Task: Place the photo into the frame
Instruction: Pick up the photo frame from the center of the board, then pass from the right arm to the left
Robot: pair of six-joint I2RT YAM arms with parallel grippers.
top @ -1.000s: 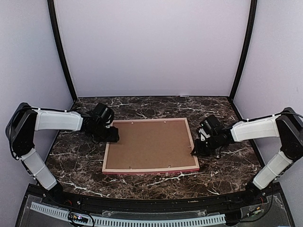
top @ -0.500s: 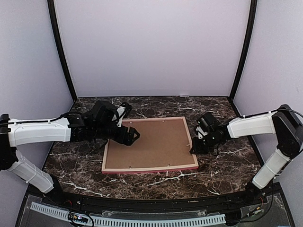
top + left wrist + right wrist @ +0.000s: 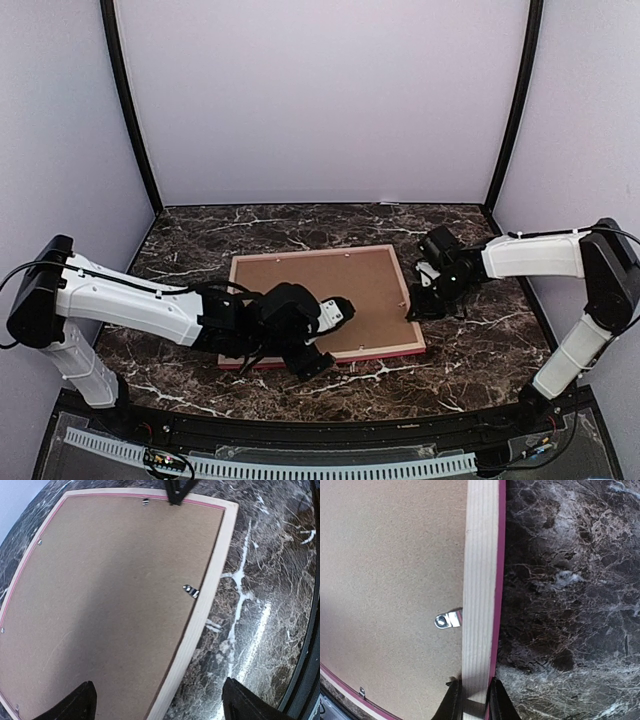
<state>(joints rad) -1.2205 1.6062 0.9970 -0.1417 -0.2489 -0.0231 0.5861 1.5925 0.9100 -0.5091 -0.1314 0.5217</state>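
Now we see the frame lying back-up on the desk, its brown backing board showing. Our right end effector pinches the frame's right rail, one finger on each side. Our left end effector hangs over the near edge, fingers spread wide, gripping nothing.

The frame is pale grained wood, the backing board matt brown, the table glossy.

The dark, white-veined marble table carries the frame lying back-up at centre, its long rails running from 9 to 3 o'clock.
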